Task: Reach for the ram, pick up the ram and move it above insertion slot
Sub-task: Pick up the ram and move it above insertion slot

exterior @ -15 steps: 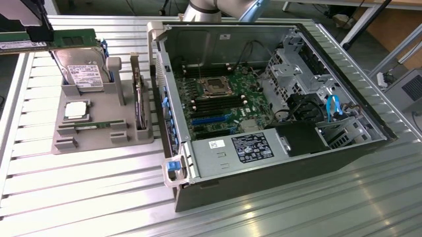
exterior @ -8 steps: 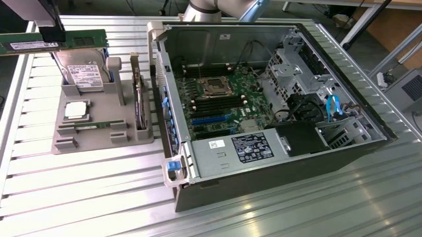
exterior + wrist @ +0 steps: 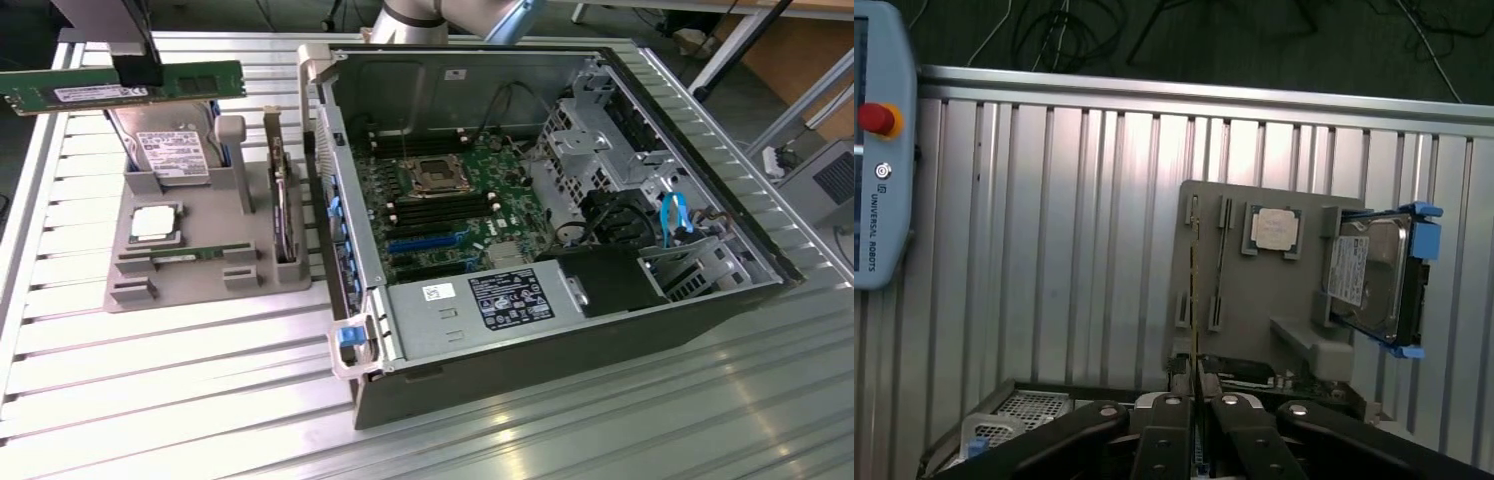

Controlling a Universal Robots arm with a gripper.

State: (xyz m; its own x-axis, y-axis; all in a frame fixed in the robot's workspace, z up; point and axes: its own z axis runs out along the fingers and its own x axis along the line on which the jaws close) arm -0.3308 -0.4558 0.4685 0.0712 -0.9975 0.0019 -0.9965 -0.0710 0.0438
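Gripper [image 3: 138,72] has its fingers clamped on the ram [image 3: 127,88] and holds it up in the air at the exterior view's upper left, above the grey parts holder [image 3: 200,270], well apart from the open PC case [image 3: 561,330]. The pick looks done; the carry to the slot is still ahead. In the wrist view the fingers [image 3: 1166,440] sit pressed together around the board's thin edge.

For the carry, my read: keep the stick level and square, clear the case wall, and line it up with the black slots [image 3: 441,210] beside the CPU socket [image 3: 435,173].

Count: one held ram, one more ram in the holder, one hard drive [image 3: 1369,280], one loose processor chip [image 3: 1274,230], one case.
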